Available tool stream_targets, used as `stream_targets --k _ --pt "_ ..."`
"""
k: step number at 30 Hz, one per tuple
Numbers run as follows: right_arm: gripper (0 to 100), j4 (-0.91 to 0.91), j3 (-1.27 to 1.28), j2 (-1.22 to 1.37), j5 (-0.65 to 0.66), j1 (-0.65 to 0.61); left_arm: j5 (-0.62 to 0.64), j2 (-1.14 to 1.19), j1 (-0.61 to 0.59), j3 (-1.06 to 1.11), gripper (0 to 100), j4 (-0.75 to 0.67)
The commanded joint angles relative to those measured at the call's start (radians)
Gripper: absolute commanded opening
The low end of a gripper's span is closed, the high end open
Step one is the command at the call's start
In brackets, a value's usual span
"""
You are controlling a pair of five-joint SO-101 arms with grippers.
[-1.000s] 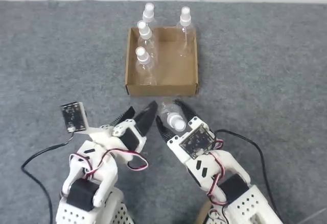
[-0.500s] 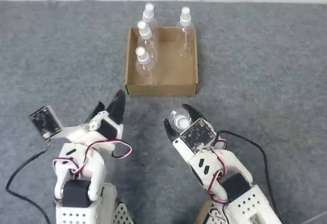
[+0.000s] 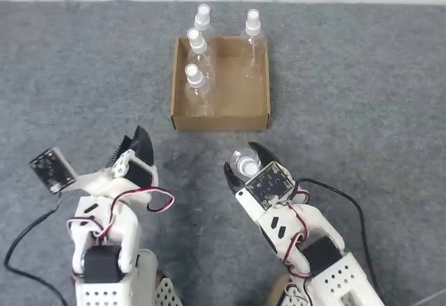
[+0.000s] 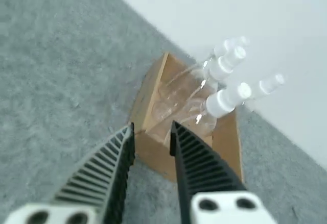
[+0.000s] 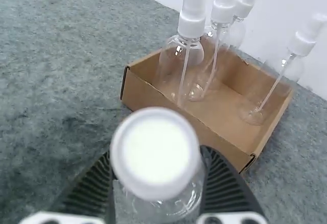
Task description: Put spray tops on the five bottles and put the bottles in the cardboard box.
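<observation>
A clear bottle (image 5: 153,152) with a white top is held at a tilt by the right gripper (image 3: 241,161), just in front of the cardboard box (image 3: 220,121). The jaws are closed around the bottle's neck, just under the white top. The left gripper (image 4: 152,129) is held off to the front left of the box, and nothing is held in it. Only a narrow gap is left between its jaws.

Four more bottles with spray tops (image 3: 196,76) are seen at the box. Three of them are clearly stood inside it. The far one may be inside or just behind the back wall; that cannot be told.

The held bottle is thought to be very light, because it is thin, see-through and looks empty. It could be squashed by a hard squeeze, and the smooth sides could slip. It is best gripped gently on the round body, near the neck. Tall bottles like this can be tipped over easily, so the others should not be bumped.
</observation>
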Motion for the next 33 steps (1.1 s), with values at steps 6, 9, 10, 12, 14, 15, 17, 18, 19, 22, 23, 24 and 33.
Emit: stream_targets --k 6,9,10,12,14,15,17,18,19,22,23,24,33 --pt "0.7 0.004 -0.069 -0.033 0.071 0.058 -0.011 -0.018 -0.006 0.094 10 -0.244" --pt "0.7 0.005 -0.089 -0.033 0.069 0.091 -0.04 -0.018 -0.006 0.099 10 -0.244" --pt "0.7 0.005 -0.092 -0.033 0.069 0.097 -0.054 -0.018 -0.006 0.099 9 -0.241" --pt "0.7 0.005 -0.1 -0.027 0.071 0.107 -0.072 -0.018 -0.006 0.099 5 -0.241" --pt "0.7 0.005 -0.104 -0.024 0.069 0.113 -0.095 -0.018 -0.006 0.099 1 -0.241" --pt "0.6 0.005 -0.106 -0.024 0.069 0.114 -0.107 -0.018 -0.006 0.101 1 -0.241" --pt "0.6 0.024 -0.117 -0.031 0.071 0.117 -0.118 -0.018 -0.006 0.116 1 -0.245" --pt "0.6 0.05 -0.133 -0.031 0.072 0.117 -0.124 -0.018 -0.006 0.122 1 -0.247" --pt "0.6 0.079 -0.155 -0.033 0.071 0.117 -0.135 -0.018 -0.005 0.125 1 -0.247" --pt "0.6 0.176 -0.236 -0.03 0.075 0.117 -0.173 -0.018 -0.005 0.127 1 -0.245" --pt "0.6 0.205 -0.262 -0.025 0.077 0.117 -0.186 -0.018 -0.005 0.128 1 -0.245" --pt "0.6 0.226 -0.281 -0.024 0.077 0.116 -0.198 -0.018 -0.005 0.133 1 -0.245" --pt "0.6 0.257 -0.367 -0.021 0.077 0.113 -0.261 -0.018 0.003 0.148 1 -0.245"
